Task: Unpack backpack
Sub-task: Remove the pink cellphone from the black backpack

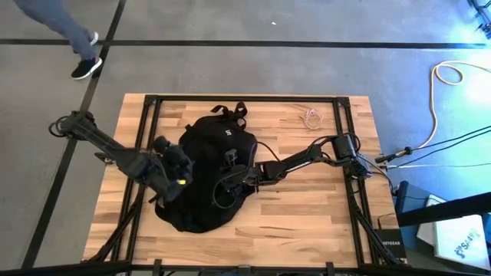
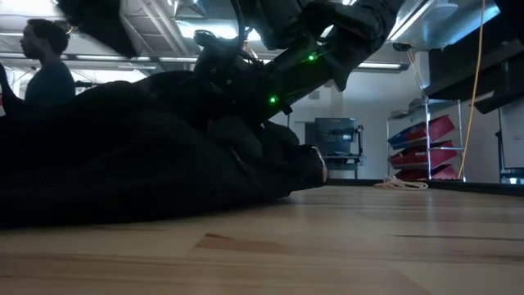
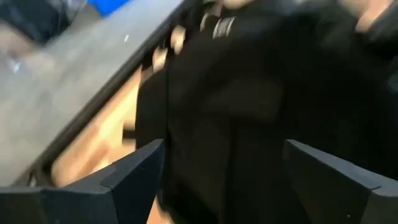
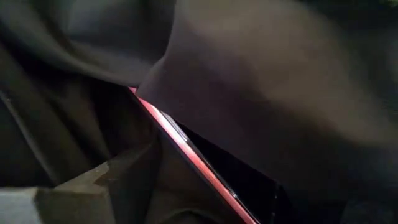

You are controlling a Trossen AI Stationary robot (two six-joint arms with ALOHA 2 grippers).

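A: Backpack [image 1: 205, 165], black, soft, slumped flat across the middle of the wooden desk [image 1: 307, 207], top loop handle toward the far edge, a small white logo on its upper panel.

B: Left gripper [image 1: 178, 165]?

A: Above the pack's left flank, well clear of the fabric. From the left wrist view, fingers [image 3: 134, 177] spread wide apart, black cloth between and beyond them, nothing pinched. A bit of yellow showing at the tip from above.

B: And the right gripper [image 1: 230, 182]?

A: Reaching in from the right side of the desk, down at the pack's middle, seemingly buried in its folds. From the right wrist view, only one finger [image 4: 93, 186] visible, surrounded by dark fabric; beside it a thin flat dark thing with a red edge [image 4: 186, 149], running diagonally inside the pack. Touching or not: cannot tell. Jaws apparently parted rather than closed, but no clear grip on anything.

B: Anything else on the desk?

A: A small coil of pale cord [image 1: 312, 117] near the far right corner, well apart from the pack.

B: Low view?

A: Pack as a dark mound [image 2: 139, 156] on the left, an arm with green lights angled down onto it from above. In the room behind, a person [image 2: 45, 70] at the far left; red and blue bins on a rack at the right.

B: Around the desk?

A: From above, legs and a dark shoe [image 1: 86, 67] on the floor past the far left corner.
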